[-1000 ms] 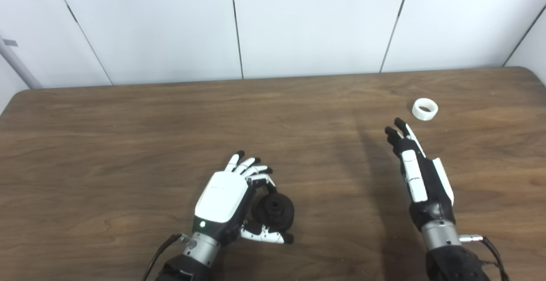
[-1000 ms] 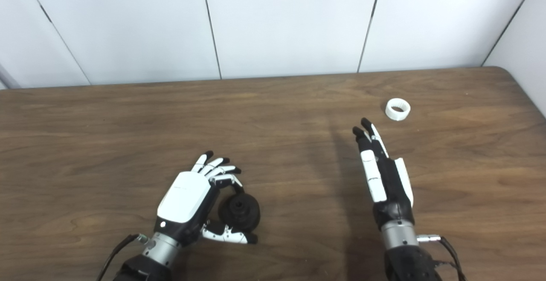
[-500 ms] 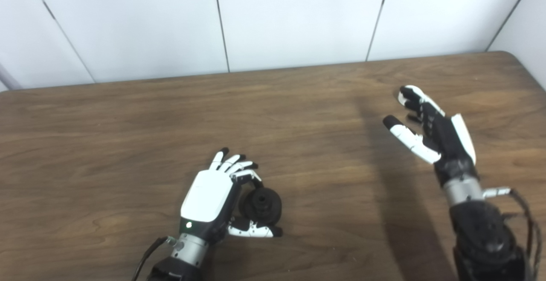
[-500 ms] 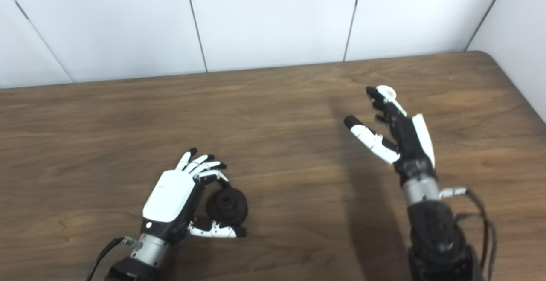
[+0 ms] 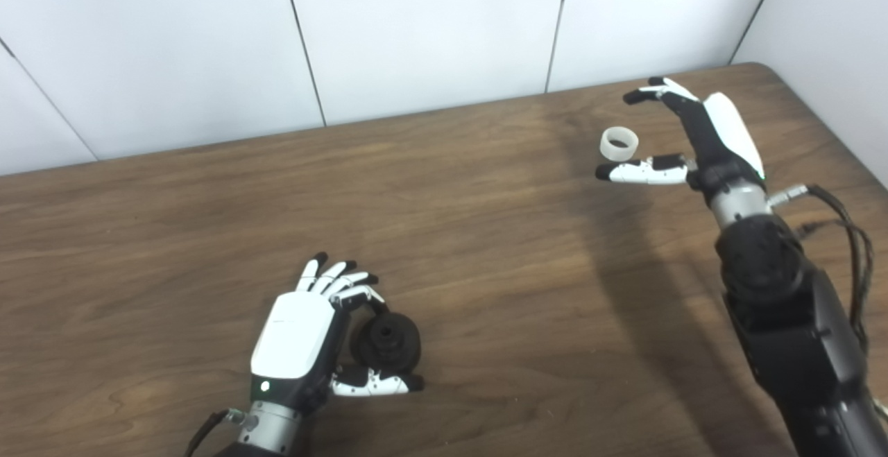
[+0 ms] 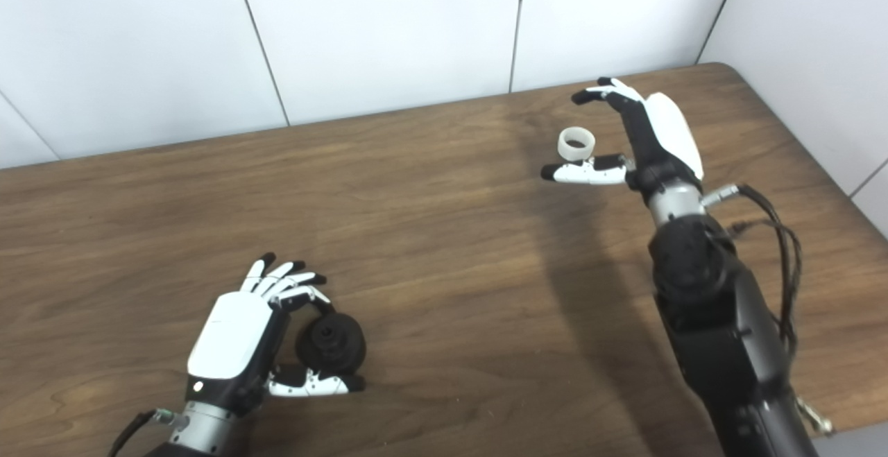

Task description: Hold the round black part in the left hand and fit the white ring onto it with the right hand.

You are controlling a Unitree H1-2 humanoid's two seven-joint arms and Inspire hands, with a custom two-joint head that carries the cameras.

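2 hands: left hand (image 5: 298, 346) clasps black part (image 5: 386, 338); right hand (image 5: 683, 139), spread and empty, brackets light, rigid-looking white ring (image 5: 619, 143), best pinched across its rim.

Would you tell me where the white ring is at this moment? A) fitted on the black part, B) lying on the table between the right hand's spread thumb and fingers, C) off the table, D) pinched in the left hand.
B: the white ring lies on the table inside the open right hand, ungripped.
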